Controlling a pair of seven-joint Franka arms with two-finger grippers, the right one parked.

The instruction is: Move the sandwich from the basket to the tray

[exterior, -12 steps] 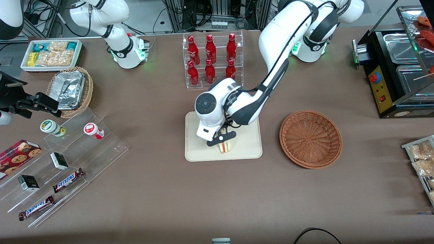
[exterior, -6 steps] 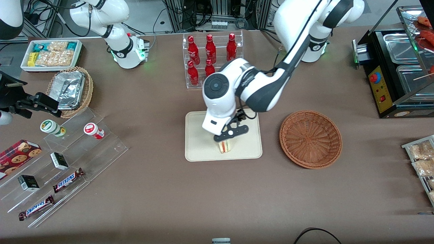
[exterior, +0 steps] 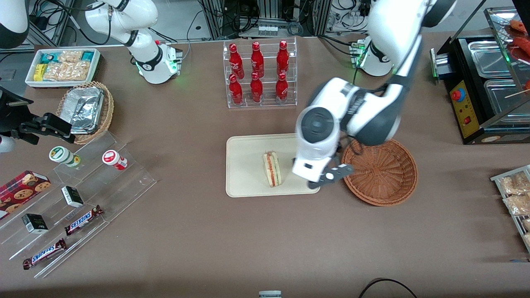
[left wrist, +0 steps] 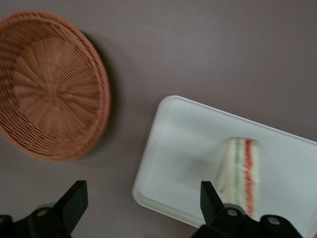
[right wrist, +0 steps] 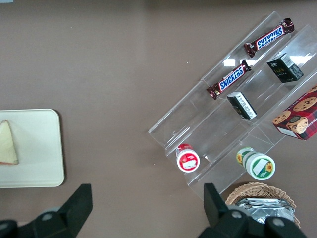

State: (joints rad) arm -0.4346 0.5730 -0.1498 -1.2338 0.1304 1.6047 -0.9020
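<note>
On the brown tabletop point(exterior: 248, 240), the flat rectangular cream-coloured tray point(exterior: 246, 182) with rounded corners and a low rim lies near the middle, and the small triangular wedge sandwich point(exterior: 272, 168) of pale tan bread rests on it, standing on edge with its red and yellowish-green filling facing up. The sandwich sits in the part of the tray nearer the front camera and touches nothing but the tray.

The left arm's black two-finger end effector point(exterior: 329, 177) hangs above the tray's corner on the side toward the working arm, between the sandwich and the round shallow reddish-brown woven wicker basket point(exterior: 385, 182). Its fingers point(left wrist: 74, 198) are spread wide apart and hold nothing; the wrist camera looks down between them at the tray point(left wrist: 183, 163), the sandwich point(left wrist: 240, 173) and the basket point(left wrist: 49, 89), which has nothing in it. The basket lies just beside the tray, apart from it, toward the working arm's end of the tabletop.

Farther from the front camera than the tray stands a clear acrylic rack of red bottles point(exterior: 258, 72).
</note>
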